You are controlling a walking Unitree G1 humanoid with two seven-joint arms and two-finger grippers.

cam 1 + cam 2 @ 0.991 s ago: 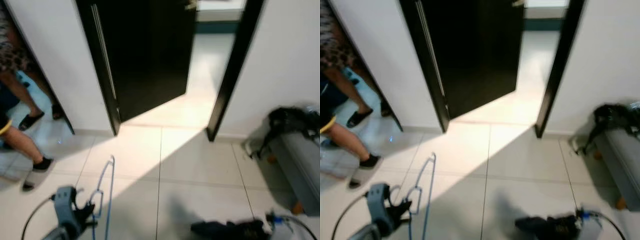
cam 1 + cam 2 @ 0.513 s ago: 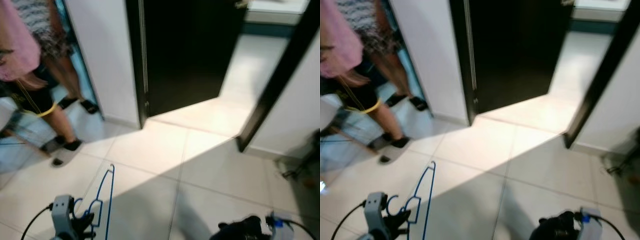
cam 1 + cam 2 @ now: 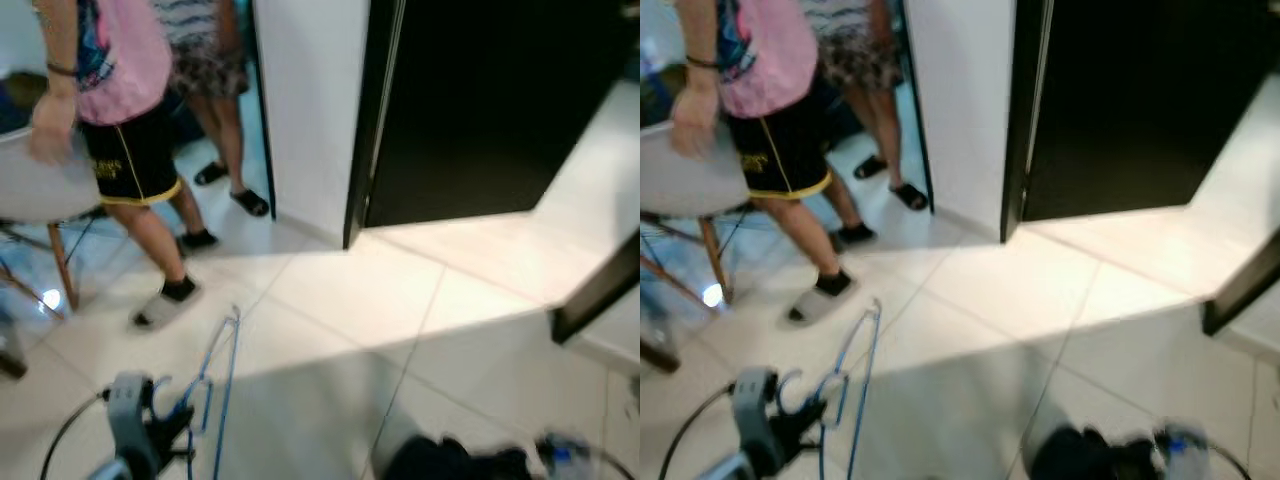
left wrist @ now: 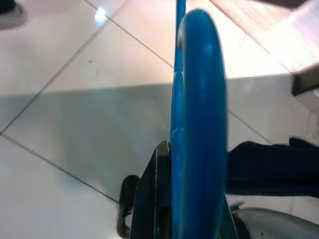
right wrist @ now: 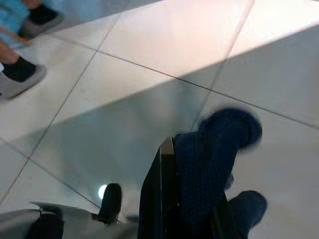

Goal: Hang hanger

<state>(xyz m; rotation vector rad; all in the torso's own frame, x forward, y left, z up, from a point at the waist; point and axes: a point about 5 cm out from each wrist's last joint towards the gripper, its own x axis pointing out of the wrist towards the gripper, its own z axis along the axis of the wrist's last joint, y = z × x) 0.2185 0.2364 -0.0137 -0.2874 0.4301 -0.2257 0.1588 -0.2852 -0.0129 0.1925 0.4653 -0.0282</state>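
Your left tool (image 3: 165, 432) sits low at the left, its black fingers (image 4: 154, 199) clamped on the blue hanger (image 3: 222, 375), which rises from the grip over the pale tiled floor (image 3: 400, 330). In the left wrist view the hanger's (image 4: 197, 124) thick blue curve stands edge-on just past the fingers. Your right tool (image 5: 189, 199) is low at the right, its fingers closed on a dark blue knitted cloth (image 5: 214, 154); in the head views that cloth (image 3: 450, 462) shows as a blurred dark mass at the bottom edge.

Ahead and to your left, a person in a pink top and black shorts (image 3: 125, 150) stands on the tiles in grey shoes, one hand (image 3: 50, 135) resting at the edge of a round grey seat (image 3: 35, 185) on thin wooden legs. A second person (image 3: 215, 90), in a patterned skirt and dark sandals, stands just behind, beside a white wall section (image 3: 305, 110). Right of that wall stands a black door frame (image 3: 365, 120) with a dark door (image 3: 490, 100) beyond it. A band of sunlight crosses the floor in front of the doorway, and a dark frame piece (image 3: 595, 300) cuts in at the right edge
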